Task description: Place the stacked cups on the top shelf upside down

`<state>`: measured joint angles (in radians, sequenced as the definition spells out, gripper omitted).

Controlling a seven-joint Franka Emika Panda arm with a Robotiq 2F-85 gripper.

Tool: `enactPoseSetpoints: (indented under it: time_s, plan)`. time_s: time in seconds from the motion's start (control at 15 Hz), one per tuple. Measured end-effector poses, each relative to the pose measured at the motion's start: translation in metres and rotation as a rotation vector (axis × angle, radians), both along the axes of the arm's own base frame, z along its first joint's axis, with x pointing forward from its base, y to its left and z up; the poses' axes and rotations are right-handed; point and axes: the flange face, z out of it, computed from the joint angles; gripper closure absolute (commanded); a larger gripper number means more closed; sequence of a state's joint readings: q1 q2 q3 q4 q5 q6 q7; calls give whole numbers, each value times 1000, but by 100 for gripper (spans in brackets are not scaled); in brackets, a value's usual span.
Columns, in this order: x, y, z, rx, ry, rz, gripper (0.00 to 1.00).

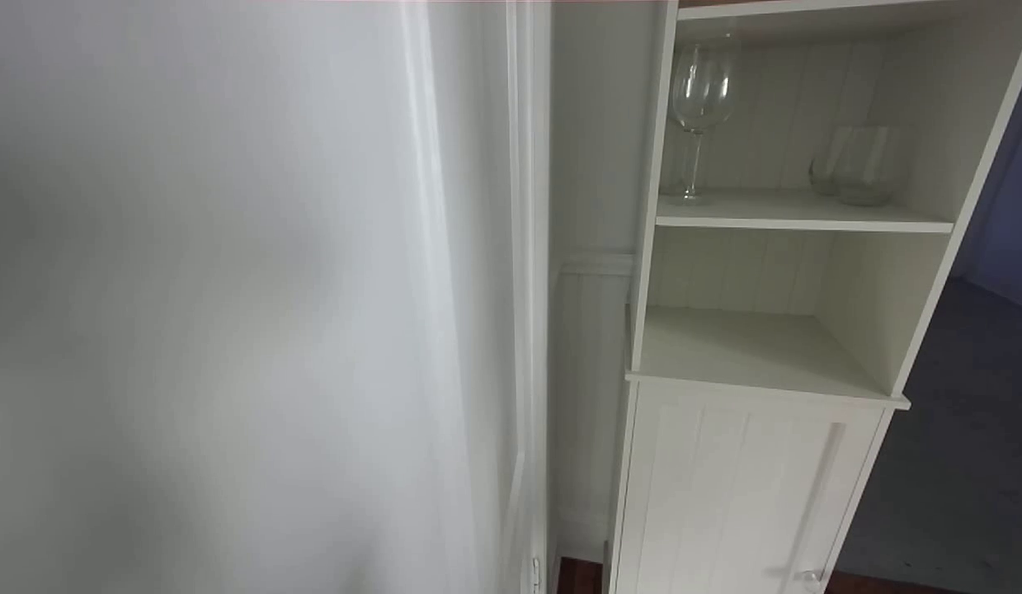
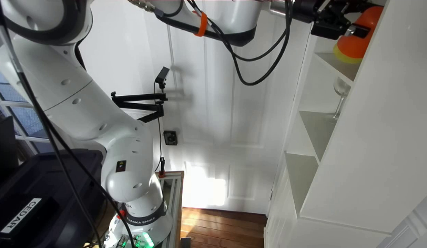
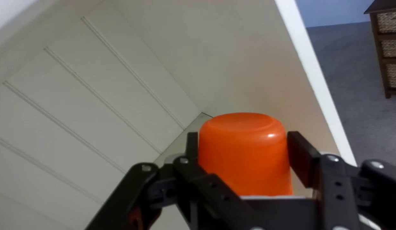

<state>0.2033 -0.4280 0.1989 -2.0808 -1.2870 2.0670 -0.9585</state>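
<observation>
The stacked cups (image 2: 357, 45) are at the top compartment of the white cabinet, an orange cup outermost with a yellow rim showing below it. They are upside down, and in an exterior view they lean a little. In the wrist view, the base of the orange cup (image 3: 244, 156) faces up between the fingers. My gripper (image 3: 243, 142) is shut on its sides, one black finger (image 3: 301, 153) against each. Beneath the cups lies the top shelf (image 2: 337, 63); whether the yellow rim touches it, I cannot tell. The inner part of the stack is hidden.
On the shelf below stand a tall wine glass (image 1: 703, 91) and two stemless glasses (image 1: 872, 169). The cabinet's side panel (image 3: 249, 64) rises close beside the cups. Its grooved back panel (image 3: 73, 105) lies behind. Cables (image 2: 254, 82) hang in a loop under the arm.
</observation>
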Motion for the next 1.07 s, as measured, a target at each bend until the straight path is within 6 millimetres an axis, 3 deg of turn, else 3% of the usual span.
enactPoseSetpoints:
  time_s: [1.07]
  plan:
    - [14, 16, -24, -258, 117, 82, 56]
